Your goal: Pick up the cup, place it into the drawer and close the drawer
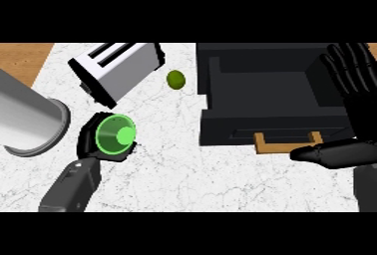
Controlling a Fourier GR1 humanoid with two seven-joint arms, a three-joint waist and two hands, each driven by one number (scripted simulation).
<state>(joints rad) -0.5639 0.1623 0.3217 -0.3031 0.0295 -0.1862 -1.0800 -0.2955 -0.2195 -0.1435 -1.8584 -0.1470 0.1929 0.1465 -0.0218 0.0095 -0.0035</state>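
I look into the mouth of a green cup (pixel 114 134) at the left of the white marble counter. My left hand (pixel 90 130) is curled round it, black fingers showing on its left and lower sides, so its outer wall is mostly hidden. The dark drawer (pixel 221 122) stands open at the right with nothing visible inside, its wooden handle (pixel 287 145) facing me. My right hand (pixel 359 107) is open at the drawer's right side, fingers straight up over the right wall and thumb stretched left beside the handle.
A silver toaster (pixel 117 67) lies at the back left, just behind the cup. A large grey cylinder (pixel 29 119) stands at the left edge. A small green olive-like fruit (pixel 175 79) rests between the toaster and the drawer. Wooden floor shows beyond the counter's far left corner.
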